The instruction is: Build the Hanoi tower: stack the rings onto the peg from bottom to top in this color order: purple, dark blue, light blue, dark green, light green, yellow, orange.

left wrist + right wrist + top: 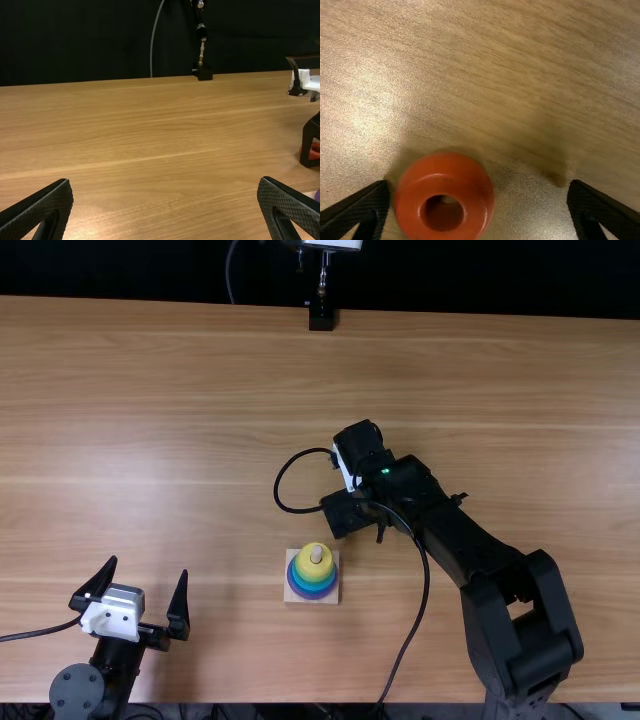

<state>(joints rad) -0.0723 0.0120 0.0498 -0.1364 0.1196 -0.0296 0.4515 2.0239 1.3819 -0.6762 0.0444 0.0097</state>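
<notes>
Left, near edge: I am holding the left gripper [148, 567] with its fingers wide apart and nothing between them. It is standing well apart from the stack, so it is posing little risk.

Middle: the pale board [333, 599] is carrying the stack, with the purple ring [314, 597] lowest, blue above it and the yellow ring [308, 568] on top; I cannot tell the green rings apart. The tip of the peg [316, 553] is showing, apparently awaiting only orange. Should I be lowering off-centre, the last ring could be catching on this short tip and tilting or rolling away. The cable loop [278, 485] is curving beyond the stack; a careless swing could be dragging it against the rings.

Right of the stack and farther off: I am holding the right gripper [480, 185] open above the table [180, 420]. The orange ring [479, 200] is lying flat between its fingers, ungripped, just beside one finger [365, 205] and apart from the other. Because of this uneven gap, closing could be shoving the ring sideways, or pinching it crookedly and spoiling its alignment.
</notes>
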